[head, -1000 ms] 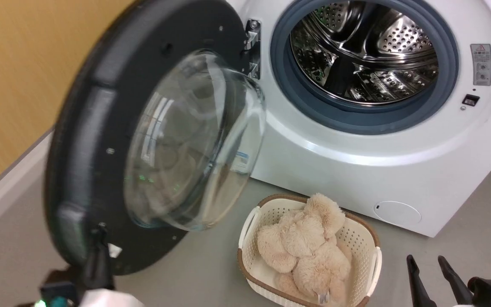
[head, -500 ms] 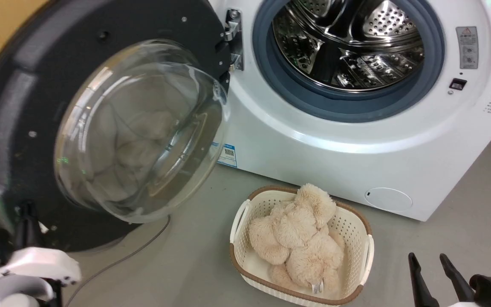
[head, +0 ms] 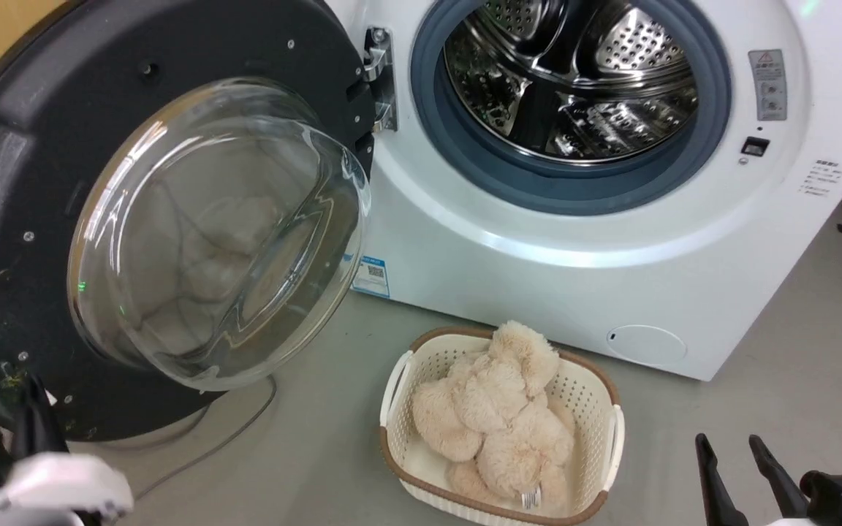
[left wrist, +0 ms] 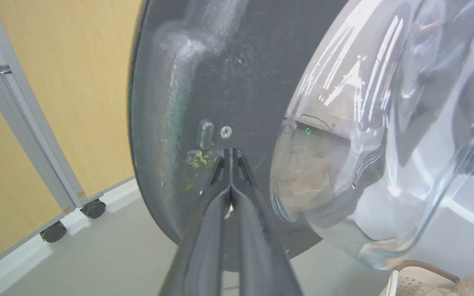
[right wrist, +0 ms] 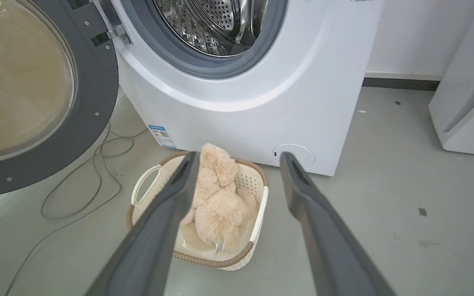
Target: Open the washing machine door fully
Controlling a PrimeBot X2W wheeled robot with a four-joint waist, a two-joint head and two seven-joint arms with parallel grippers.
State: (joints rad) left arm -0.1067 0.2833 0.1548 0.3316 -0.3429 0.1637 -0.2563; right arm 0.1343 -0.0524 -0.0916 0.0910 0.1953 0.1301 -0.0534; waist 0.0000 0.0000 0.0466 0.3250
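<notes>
Resting my left gripper (left wrist: 229, 154), tips pinched together, against the washing machine door (head: 41, 146), on its inner face; right gripper (head: 728, 442) spread wide, empty.

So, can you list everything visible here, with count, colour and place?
washing machine door: one, black rim, clear glass bowl, swung open at left
washing machine: one, white, behind the basket
drum: one, steel, inside the machine
gasket: one, blue-grey, around the drum opening
basket: one, cream, brown rim, on the floor
plush toy: one, beige, in the basket
cable: one, grey, on the floor below the door
partition: one, yellow with grey frame, behind the door
left gripper: one, dark, shut, tips at the door's lower rim
right gripper: one, dark, open, lower right
</notes>
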